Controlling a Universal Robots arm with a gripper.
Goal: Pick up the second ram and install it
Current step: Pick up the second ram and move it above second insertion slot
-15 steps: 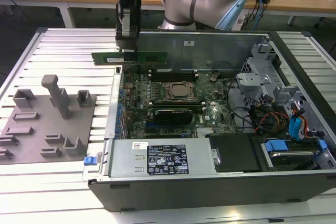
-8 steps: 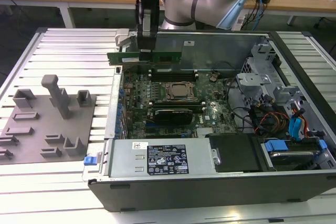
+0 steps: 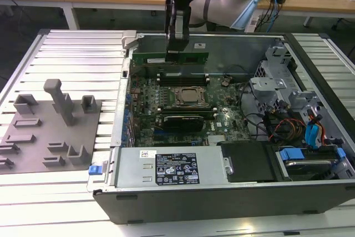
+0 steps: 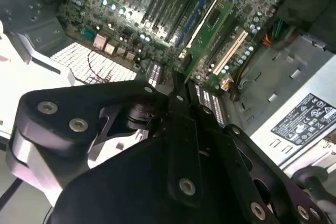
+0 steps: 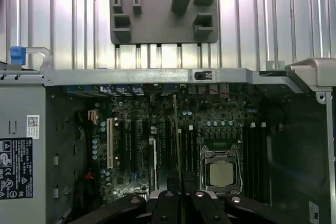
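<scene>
Silver sheet-metal power supply box (image 3: 172, 167) fronts the open computer case in the exterior view, well nearer than the black claw (image 3: 176, 50). The claw is closed on the upper edge of the second ram (image 3: 172, 58), a long flat green circuit-board stick held level over the far memory slots. The square metal CPU socket (image 3: 191, 97) lies below.

In the second wrist view, the second ram (image 4: 210, 22) runs out from the claw's matte, bolted links.

In the first wrist view, it shows edge-on beyond the claw. A grey moulded fixture plate (image 5: 163, 9) lies farther off on the ribbed aluminium bench (image 5: 63, 19).
</scene>
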